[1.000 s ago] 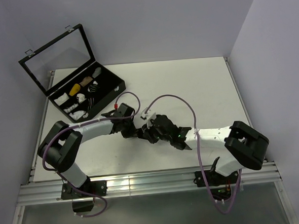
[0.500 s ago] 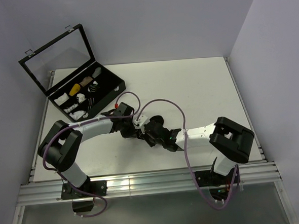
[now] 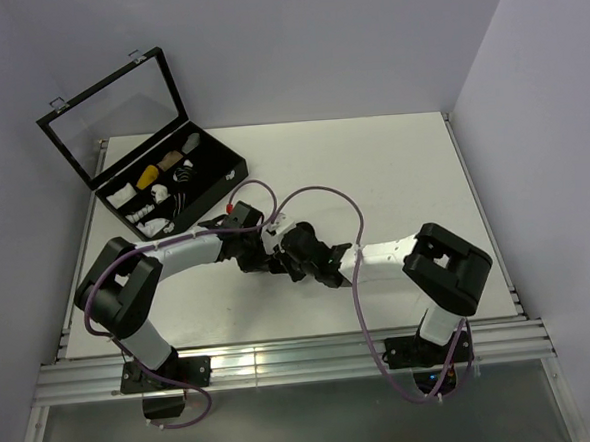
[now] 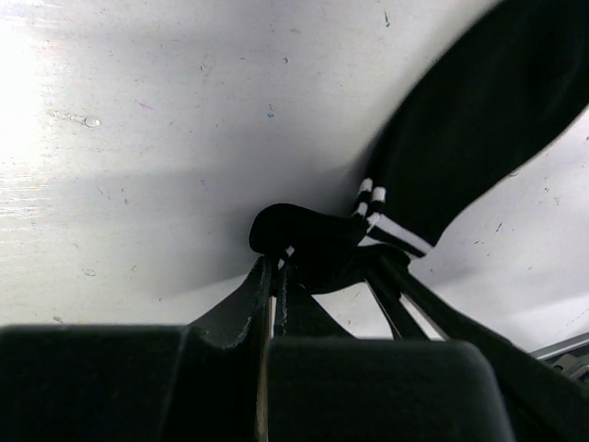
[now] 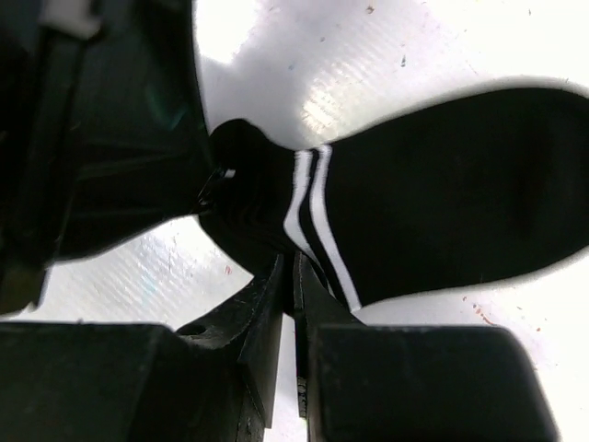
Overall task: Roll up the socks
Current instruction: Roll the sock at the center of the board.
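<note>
Bundles (image 3: 149,176) in open case (image 3: 215,169), socks (image 5: 442,193) outside

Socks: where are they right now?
The socks lie near the middle of the table, cuff bunched where the left gripper and right gripper meet; in the top view both grippers hide them.

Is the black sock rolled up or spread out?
Mostly spread: the black sock lies flat on the table; only its striped cuff is bunched.
</note>
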Controlling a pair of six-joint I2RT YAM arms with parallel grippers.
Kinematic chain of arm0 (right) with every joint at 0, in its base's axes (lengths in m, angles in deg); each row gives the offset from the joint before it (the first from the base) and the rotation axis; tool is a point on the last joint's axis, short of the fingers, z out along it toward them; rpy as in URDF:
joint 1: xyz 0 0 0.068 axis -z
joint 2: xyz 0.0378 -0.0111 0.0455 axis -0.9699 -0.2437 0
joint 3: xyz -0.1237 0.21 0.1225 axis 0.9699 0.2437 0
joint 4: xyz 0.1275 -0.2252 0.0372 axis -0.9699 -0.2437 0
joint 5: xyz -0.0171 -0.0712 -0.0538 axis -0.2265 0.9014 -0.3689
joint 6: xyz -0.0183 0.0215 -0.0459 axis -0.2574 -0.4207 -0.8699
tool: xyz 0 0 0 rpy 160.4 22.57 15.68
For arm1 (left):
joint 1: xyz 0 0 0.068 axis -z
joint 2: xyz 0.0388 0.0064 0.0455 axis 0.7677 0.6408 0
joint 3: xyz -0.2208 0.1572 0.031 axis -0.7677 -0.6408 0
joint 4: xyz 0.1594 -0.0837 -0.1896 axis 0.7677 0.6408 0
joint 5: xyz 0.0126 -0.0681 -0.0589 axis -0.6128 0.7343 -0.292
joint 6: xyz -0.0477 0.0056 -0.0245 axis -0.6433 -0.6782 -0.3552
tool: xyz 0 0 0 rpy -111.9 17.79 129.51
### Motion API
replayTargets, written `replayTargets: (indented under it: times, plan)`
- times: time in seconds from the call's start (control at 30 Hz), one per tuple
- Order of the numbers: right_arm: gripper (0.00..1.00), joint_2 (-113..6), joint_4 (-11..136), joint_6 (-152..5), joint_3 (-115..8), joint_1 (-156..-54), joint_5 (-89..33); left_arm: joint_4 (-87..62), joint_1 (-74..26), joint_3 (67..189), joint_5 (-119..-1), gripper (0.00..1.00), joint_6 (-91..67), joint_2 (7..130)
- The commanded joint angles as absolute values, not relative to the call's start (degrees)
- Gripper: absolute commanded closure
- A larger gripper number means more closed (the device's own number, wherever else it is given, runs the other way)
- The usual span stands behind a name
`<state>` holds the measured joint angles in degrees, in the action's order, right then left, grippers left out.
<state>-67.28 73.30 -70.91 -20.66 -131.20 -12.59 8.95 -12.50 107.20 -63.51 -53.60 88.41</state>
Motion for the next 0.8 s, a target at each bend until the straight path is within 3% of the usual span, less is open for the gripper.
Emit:
replayTargets:
  times: [0.0, 0.47, 0.77]
  plan:
    - [0.84, -69.29, 69.04, -66.53, -22.55, -129.51, -13.67, 13.29, -12.88, 106.28, -64.68, 1.00, -51.50, 89.40]
    - [0.79, -68.15, 67.02, -52.72, -17.54, -118.88, -29.23, 12.06, -13.68, 104.69, -66.35, 1.00, -53.78, 88.08]
    - [0.67, -60.51, 63.50, -60.70, -20.16, -123.69, -19.32, 13.28, -13.76, 106.80, -66.35, 1.00, -53.08, 88.35]
